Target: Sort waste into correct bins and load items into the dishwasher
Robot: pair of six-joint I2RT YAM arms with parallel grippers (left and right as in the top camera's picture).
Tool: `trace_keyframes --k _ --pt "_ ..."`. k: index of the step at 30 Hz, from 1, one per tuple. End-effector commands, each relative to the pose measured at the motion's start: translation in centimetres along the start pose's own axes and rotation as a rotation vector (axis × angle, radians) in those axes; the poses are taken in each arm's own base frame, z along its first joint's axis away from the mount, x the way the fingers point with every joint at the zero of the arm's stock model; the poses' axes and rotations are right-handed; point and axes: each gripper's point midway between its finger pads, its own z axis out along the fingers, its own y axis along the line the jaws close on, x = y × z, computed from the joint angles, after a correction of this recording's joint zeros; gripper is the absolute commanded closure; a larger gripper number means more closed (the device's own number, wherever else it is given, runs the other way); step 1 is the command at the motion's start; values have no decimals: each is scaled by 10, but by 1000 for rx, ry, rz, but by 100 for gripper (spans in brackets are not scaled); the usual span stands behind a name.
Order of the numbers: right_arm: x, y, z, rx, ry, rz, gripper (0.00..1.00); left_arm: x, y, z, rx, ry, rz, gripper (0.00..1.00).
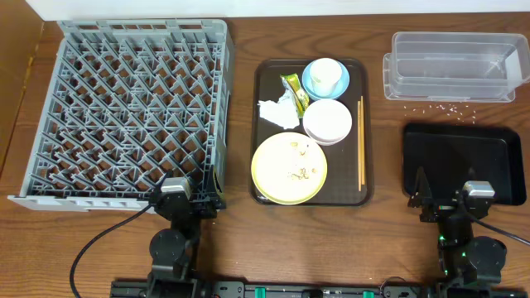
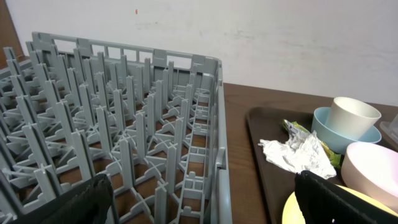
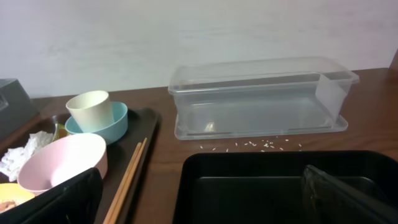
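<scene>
The brown tray (image 1: 263,124) carries all items:
- white cup (image 1: 326,76) inside the light blue bowl (image 1: 311,83), far end
- white bowl (image 1: 328,122) and napkin (image 1: 276,110), centre
- wrapper (image 1: 295,91) beside the blue bowl
- yellow plate (image 1: 289,168) with crumbs (image 1: 300,172), near end
- chopsticks (image 1: 361,142) along its right rim

The dish rack (image 1: 124,108) stands left of the tray. The clear tub (image 1: 451,66) and black bin (image 1: 464,161) stand right of it.

The left gripper (image 1: 192,199) and right gripper (image 1: 443,201) are both spread wide, holding nothing.
</scene>
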Motion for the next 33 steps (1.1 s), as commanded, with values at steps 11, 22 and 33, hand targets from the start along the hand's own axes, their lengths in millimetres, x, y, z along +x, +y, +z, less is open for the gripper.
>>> trace_keyframes --k 11,22,33 --pt "0 -2 0 8 -1 -13 1 17 6 2 -27 38 4 5" --pt "0 -2 0 8 -1 -13 1 -6 -17 1 103 -48 -66 5" --pt "0 -2 0 8 -1 -13 1 -98 -49 -28 279 -424 -24 5"
